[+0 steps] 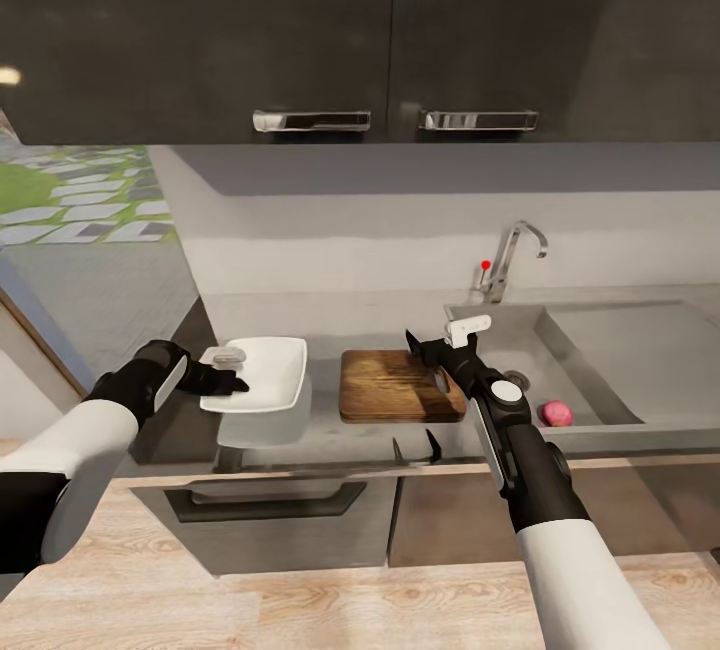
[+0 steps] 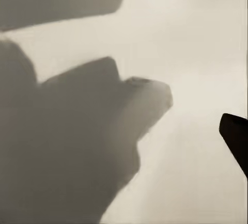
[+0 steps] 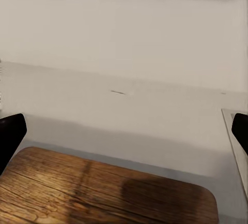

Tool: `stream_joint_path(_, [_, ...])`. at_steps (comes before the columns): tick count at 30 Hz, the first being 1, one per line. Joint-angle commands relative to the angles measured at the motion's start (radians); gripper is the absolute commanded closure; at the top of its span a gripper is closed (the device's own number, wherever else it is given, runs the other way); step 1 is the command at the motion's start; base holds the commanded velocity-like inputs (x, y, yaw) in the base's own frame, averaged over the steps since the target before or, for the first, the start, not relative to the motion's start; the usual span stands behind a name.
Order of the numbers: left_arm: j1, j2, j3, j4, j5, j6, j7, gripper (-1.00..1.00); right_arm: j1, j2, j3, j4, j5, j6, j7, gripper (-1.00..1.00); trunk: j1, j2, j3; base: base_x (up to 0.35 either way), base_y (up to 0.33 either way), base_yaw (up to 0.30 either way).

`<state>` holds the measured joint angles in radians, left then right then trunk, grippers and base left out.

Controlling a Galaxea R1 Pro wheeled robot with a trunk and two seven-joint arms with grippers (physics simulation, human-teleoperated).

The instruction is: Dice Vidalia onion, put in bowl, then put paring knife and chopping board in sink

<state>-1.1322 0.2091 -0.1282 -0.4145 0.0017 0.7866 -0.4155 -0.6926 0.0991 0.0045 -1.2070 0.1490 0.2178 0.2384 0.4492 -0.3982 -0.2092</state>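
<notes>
Head view puts the right gripper (image 1: 428, 345), jaws apart and empty, over the chopping board (image 1: 400, 385), with the onion (image 1: 556, 414) in the sink (image 1: 600, 330) off to its right, nearer this arm.

The right arm hides the chopping board (image 1: 395, 385)'s right edge.

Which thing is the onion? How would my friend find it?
Find the steel sink under the curved faucet, at the right end of the countertop. Look down into its basin, near the front wall. The onion is the small pinkish-red ball, the only round, coloured thing there.
</notes>
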Motion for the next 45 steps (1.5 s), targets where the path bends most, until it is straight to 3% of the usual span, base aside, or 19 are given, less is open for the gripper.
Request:
stream_joint_path(1, [-0.001,0.001,-0.005,-0.001,0.0,0.003,-0.004,-1.0,-0.001,0.001,-0.001,-0.002,0.011,0.005,0.005,-1.0,0.001,-0.002,-0.002,0.0,0.0,0.0])
stream_joint_path(24, [-0.001,0.001,-0.005,-0.001,0.0,0.003,-0.004,-1.0,-0.001,0.001,-0.001,-0.002,0.011,0.005,0.005,-1.0,0.001,-0.002,-0.001,0.0,0.0,0.0])
stream_joint_path(45, [-0.001,0.003,-0.005,-0.002,0.0,0.002,-0.005,-1.0,0.0,0.001,-0.001,-0.002,0.011,0.005,0.005,-1.0,0.001,-0.002,0.029,0.0,0.0,0.0])
